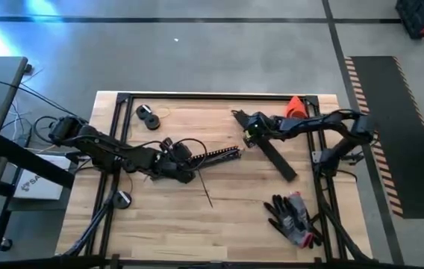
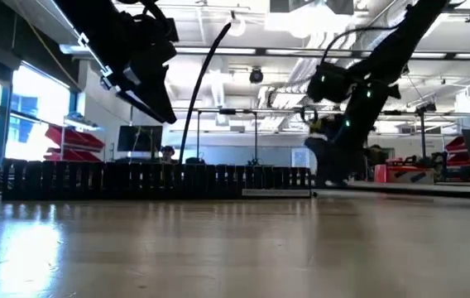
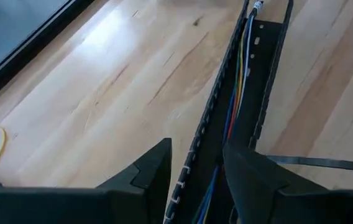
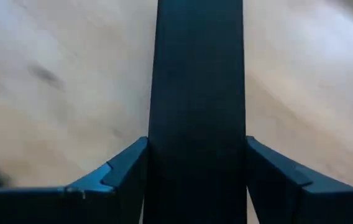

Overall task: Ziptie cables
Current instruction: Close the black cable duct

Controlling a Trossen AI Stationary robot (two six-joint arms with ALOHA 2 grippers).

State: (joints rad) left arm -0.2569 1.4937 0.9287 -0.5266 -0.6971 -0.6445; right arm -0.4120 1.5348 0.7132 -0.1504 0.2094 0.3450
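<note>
So on the left side, the left gripper (image 1: 186, 155) sits low over the middle of the wooden table (image 1: 219, 217), fingers (image 3: 148, 174) open and empty just above a slotted black channel (image 1: 216, 155) that runs off toward the centre. The cables (image 3: 237, 81) are inside that channel, thin coloured wires (blue, yellow, red) lying along its length in the left wrist view. A black ziptie (image 1: 206, 190) sticks up and out of the channel toward the front. Over on the right, the right gripper (image 1: 255, 134) has its fingers (image 4: 123, 168) closed around a flat black bar (image 1: 279, 161). A pair of gloves (image 1: 292, 217) sits near the front right corner.
</note>
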